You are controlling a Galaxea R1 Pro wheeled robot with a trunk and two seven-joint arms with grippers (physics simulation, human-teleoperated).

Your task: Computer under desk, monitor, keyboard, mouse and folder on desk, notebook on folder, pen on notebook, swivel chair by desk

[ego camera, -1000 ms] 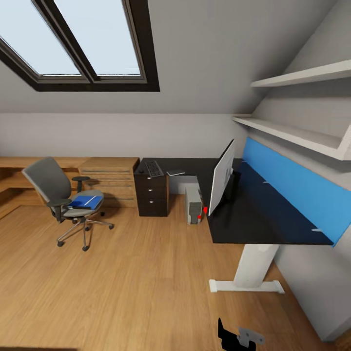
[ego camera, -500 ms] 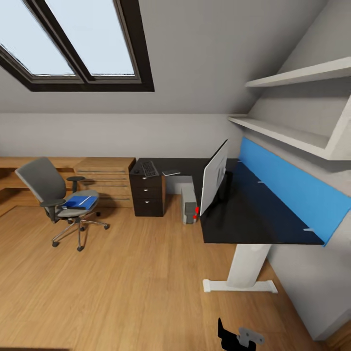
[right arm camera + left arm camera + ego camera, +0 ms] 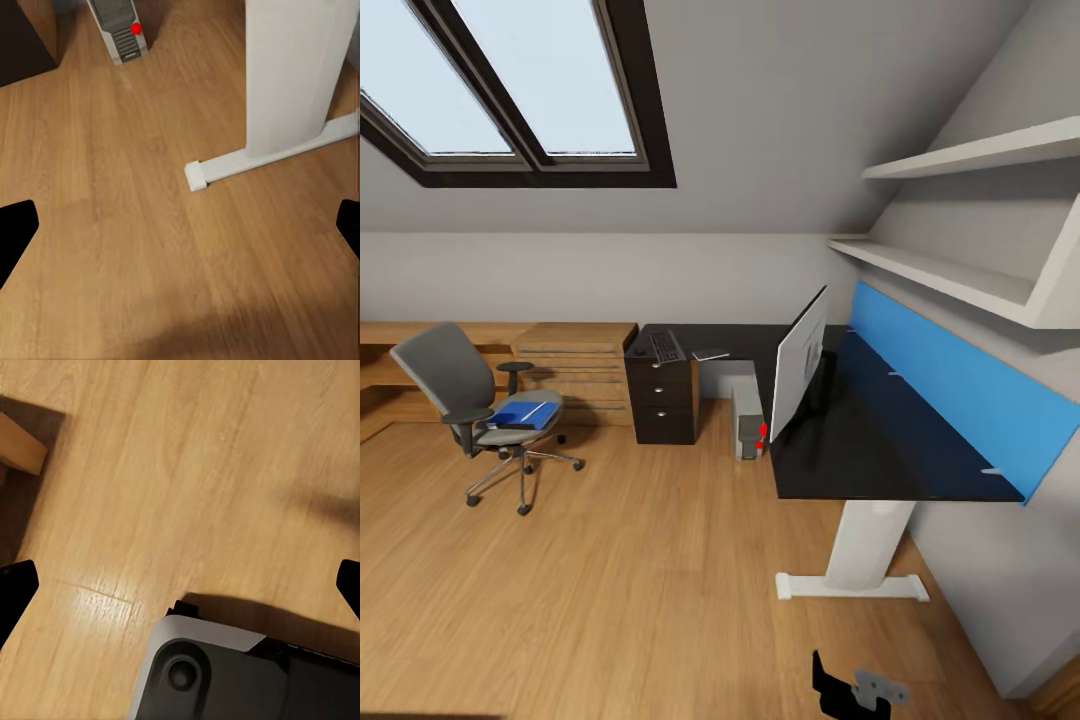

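Head view: folder [image 3: 525, 413] on swivel chair [image 3: 480, 405] seat, far left-forward, left arm's side. Both claws wide apart, empty.

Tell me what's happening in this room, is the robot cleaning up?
Nothing is being handled at this moment. The robot stands on the wood floor facing the desk, both grippers open and empty. The monitor and keyboard are on the desk, and the computer sits under it. The blue folder lies on the swivel chair, which stands away from the desk.
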